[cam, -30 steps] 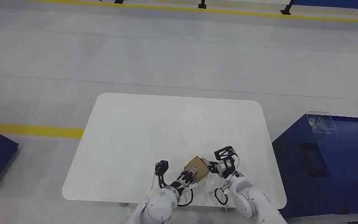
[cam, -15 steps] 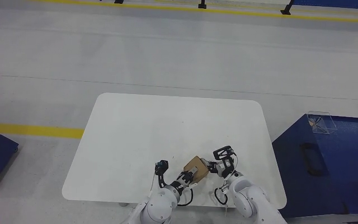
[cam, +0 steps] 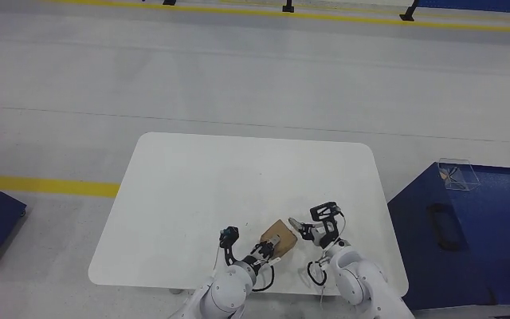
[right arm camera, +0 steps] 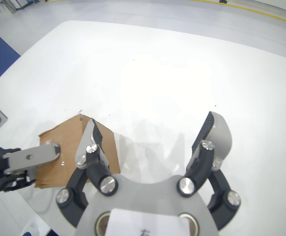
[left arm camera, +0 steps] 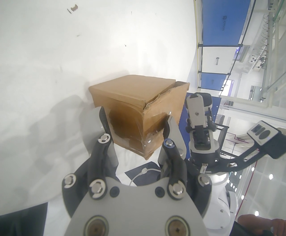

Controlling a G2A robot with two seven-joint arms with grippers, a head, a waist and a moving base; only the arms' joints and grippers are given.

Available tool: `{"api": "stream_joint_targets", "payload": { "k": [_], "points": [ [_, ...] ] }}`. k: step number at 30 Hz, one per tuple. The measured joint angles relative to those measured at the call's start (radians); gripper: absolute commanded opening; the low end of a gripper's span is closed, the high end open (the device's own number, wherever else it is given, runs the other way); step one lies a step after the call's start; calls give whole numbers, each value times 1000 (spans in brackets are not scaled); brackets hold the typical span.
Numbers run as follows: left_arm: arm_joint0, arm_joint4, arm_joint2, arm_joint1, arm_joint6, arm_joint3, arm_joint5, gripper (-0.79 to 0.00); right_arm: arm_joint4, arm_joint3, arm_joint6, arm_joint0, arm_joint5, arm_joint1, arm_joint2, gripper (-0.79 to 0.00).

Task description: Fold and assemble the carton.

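Observation:
A small brown cardboard carton (cam: 279, 234) sits near the front edge of the white table (cam: 239, 175). In the left wrist view the carton (left arm camera: 134, 93) has a torn, crumpled corner. My left gripper (left arm camera: 136, 114) is shut on that near corner, one finger on each side. From above, the left gripper (cam: 267, 249) is just in front of the carton. One left finger (right arm camera: 44, 156) presses on the carton's top face (right arm camera: 67, 138). My right gripper (right arm camera: 152, 118) is open and holds nothing, close beside the carton's right side (cam: 307, 230).
A blue cabinet (cam: 446, 231) stands right of the table with a clear plastic box (cam: 458, 172) on it. A tiny scrap (left arm camera: 73, 8) lies farther out on the table. The table's front edge is just in front of both grippers.
My right gripper has drawn back a little to the right, off the carton's side. The left gripper and the carton have barely shifted.

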Motion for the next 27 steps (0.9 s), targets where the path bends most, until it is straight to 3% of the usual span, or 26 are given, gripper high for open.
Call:
{"api": "stream_joint_targets", "payload": {
  "k": [5, 13, 15, 19, 21, 23, 27],
  "points": [
    [3, 1, 3, 0, 4, -2, -2, -339, -33, -23, -8, -27, -55, 5, -1, 0],
    [9, -1, 9, 1, 15, -9, -13, -302, -61, 34, 45, 5, -19, -1, -30, 0],
    [15, 1, 10, 1, 20, -19, -27, -246, -56, 38, 47, 9, -19, -1, -30, 0],
    [47, 57, 12, 8, 67, -70, -99, -68, -48, 35, 55, 12, -19, -1, -24, 0],
    [70, 101, 15, 13, 107, -101, -138, -74, -44, 26, 55, 10, -20, -1, -16, 0],
    [98, 163, 17, 21, 146, -136, -199, 0, -37, 14, 47, 5, -20, 1, 0, 0],
    [142, 337, 19, 36, 230, -164, -303, 0, -15, 3, 47, -3, -12, 5, 40, 0]
  ]
}}
